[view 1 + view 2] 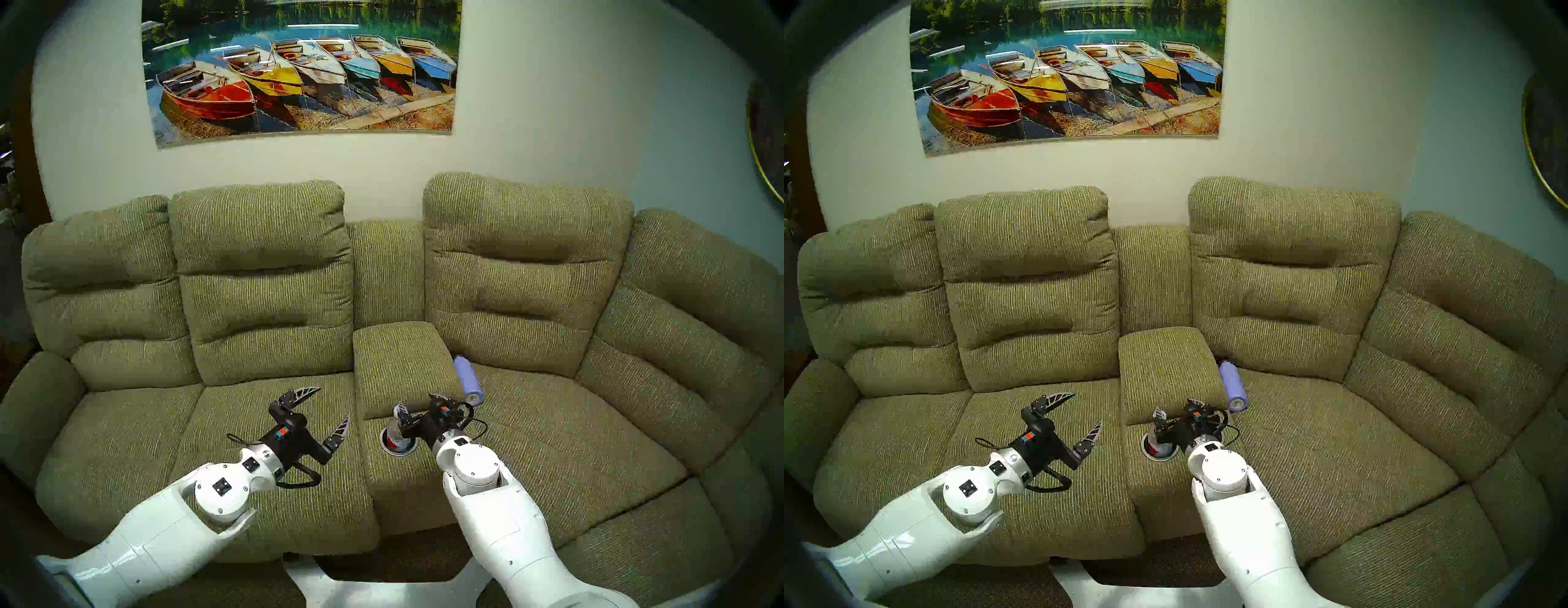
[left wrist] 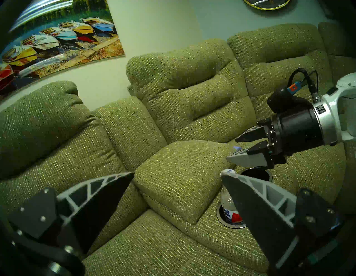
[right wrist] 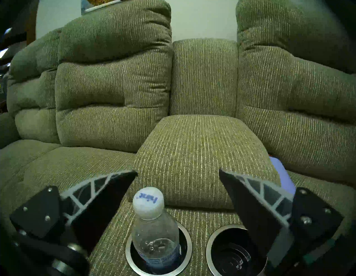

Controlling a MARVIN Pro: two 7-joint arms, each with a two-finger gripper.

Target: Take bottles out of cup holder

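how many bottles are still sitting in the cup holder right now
1. The clear water bottle stands upright in the left well of the cup holder; the right well is empty. The lavender flask already lies on the seat cushion beside the console, out of the holder.

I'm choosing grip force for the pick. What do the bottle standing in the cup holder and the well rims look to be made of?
The bottle looks like thin clear plastic: you see through its wall, and its white cap looks matte plastic. The well rims look like brushed silver metal, though metal-look plastic is possible.
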